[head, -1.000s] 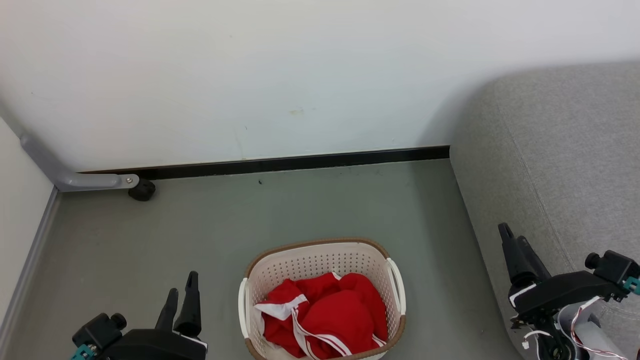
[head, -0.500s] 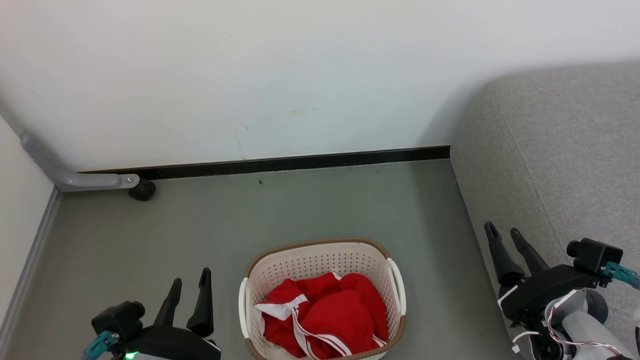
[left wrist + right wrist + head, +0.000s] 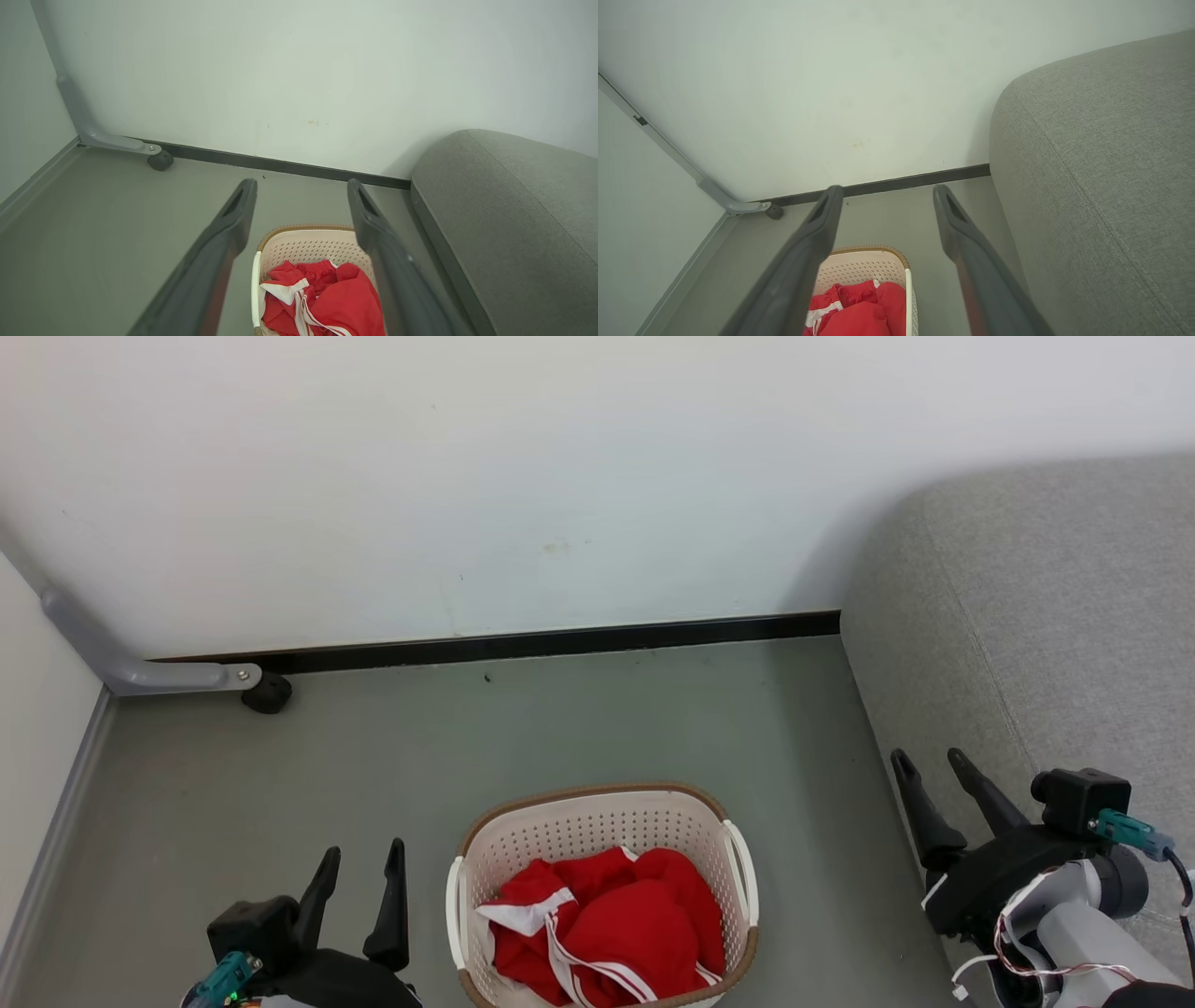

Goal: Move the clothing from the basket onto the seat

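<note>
Hovering beside the basket, left gripper and right gripper, jaws open and empty. Starting the first pick, likely needing a reach onto the clothing.

Bright even light, soft shadow on wall beside sofa, sharp focus

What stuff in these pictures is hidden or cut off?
- Head view: the basket, near rim cut by the bottom edge.
- Head view: the red clothing, bunched, so the number of pieces is unclear.
- Head view: the grey sofa, running off the right edge.
- Right wrist view: the basket's left side, behind a finger of the right gripper.
</note>
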Tool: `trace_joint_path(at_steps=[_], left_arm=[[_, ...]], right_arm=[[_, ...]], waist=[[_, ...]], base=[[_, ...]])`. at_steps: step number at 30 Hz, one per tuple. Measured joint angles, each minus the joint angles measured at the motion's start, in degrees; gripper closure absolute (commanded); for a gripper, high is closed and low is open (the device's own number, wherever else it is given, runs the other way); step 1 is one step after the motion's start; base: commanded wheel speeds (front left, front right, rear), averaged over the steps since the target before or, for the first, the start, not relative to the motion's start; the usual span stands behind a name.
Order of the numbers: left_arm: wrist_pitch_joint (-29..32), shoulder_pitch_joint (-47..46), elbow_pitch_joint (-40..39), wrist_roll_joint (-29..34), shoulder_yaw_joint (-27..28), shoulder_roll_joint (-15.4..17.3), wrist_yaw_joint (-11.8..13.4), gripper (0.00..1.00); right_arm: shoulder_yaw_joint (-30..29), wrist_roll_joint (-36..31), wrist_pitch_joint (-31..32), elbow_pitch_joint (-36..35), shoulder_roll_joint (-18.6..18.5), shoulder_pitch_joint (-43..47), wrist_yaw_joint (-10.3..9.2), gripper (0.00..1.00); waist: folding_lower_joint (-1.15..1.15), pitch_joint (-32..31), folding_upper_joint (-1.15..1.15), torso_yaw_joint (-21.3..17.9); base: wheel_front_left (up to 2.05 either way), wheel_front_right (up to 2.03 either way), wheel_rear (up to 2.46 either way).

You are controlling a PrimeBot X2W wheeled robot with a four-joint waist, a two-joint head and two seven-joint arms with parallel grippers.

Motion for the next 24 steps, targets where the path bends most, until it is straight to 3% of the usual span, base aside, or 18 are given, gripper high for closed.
trace_joint_path(at_steps=[14, 24], left_arm=[[-2.9, -0.1, 0.3, 11.1, -0.3, 0.1, 0.5, 0.0], [-2.9, -0.1, 0.3, 12.3, 1.3, -0.8, 1.1, 0.0]], right_arm=[[3.6, -8.7, -2.8, 2.7, -1.5, -2.8, -0.22, 0.0], [1.5, -9.4, -3.0, 2.9, -1.7, -3.2, -1.45, 0.0]], waist=[[0.0, 0.0, 0.0, 0.0], [0.0, 0.3, 0.0, 0.0]], base=[[0.0, 0.0, 0.0], [0.0, 0.0, 0.0]])
